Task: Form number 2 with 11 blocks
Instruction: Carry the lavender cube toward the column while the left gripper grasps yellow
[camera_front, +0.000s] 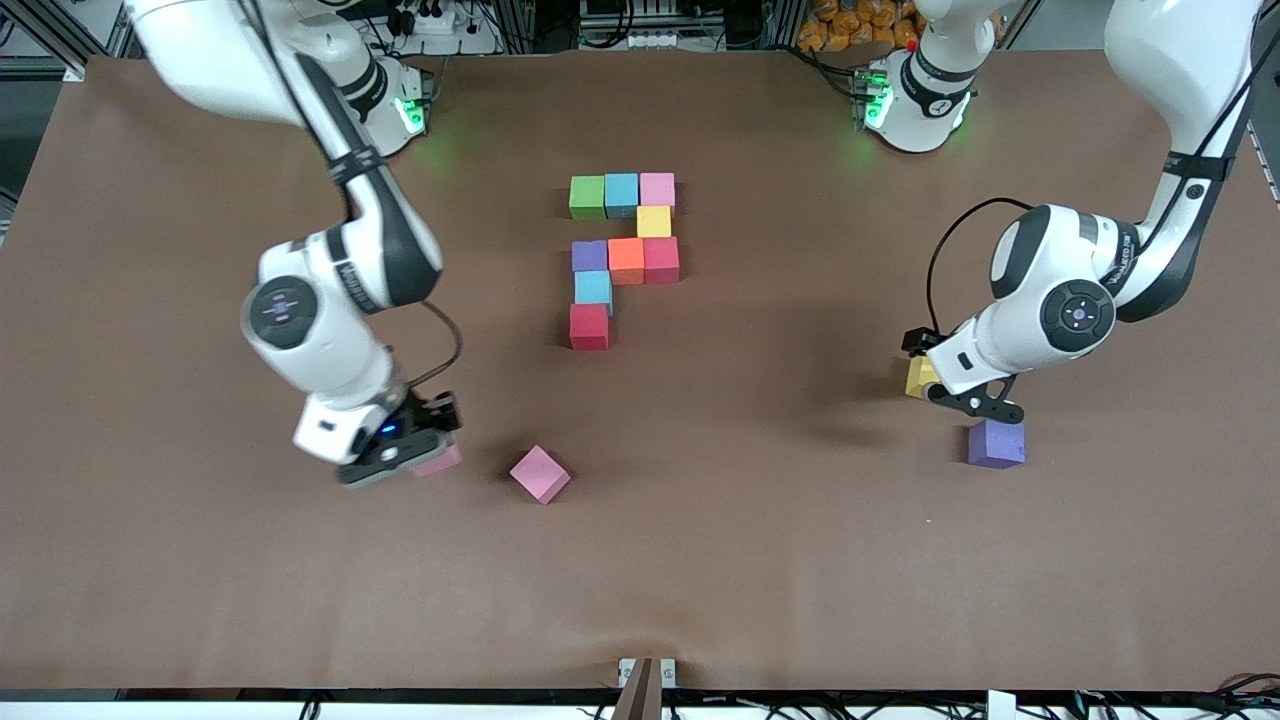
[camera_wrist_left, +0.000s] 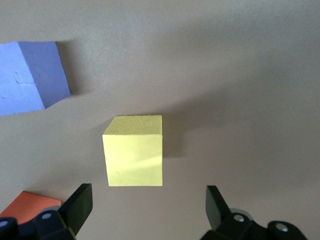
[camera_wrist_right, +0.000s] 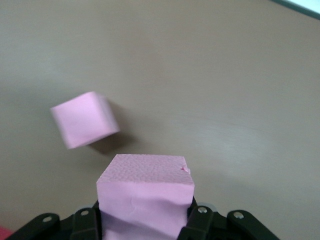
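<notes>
Several blocks lie joined in the unfinished number 2 (camera_front: 625, 255) at mid-table, from a green block (camera_front: 587, 197) at its end nearest the robots' bases to a red block (camera_front: 589, 326) at the end nearest the camera. My right gripper (camera_front: 420, 455) (camera_wrist_right: 145, 217) is shut on a pink block (camera_front: 441, 460) (camera_wrist_right: 145, 192), high over the table toward the right arm's end. A second pink block (camera_front: 540, 474) (camera_wrist_right: 85, 119) lies loose beside it. My left gripper (camera_front: 950, 392) (camera_wrist_left: 148, 202) hangs open just over a yellow block (camera_front: 918, 377) (camera_wrist_left: 134, 152), with nothing between its fingers.
A purple block (camera_front: 996, 443) (camera_wrist_left: 32, 77) sits beside the yellow one, nearer the camera. The corner of an orange block (camera_wrist_left: 30, 205) shows in the left wrist view, hidden under the arm in the front view. Brown table (camera_front: 760, 560) stretches bare toward the camera.
</notes>
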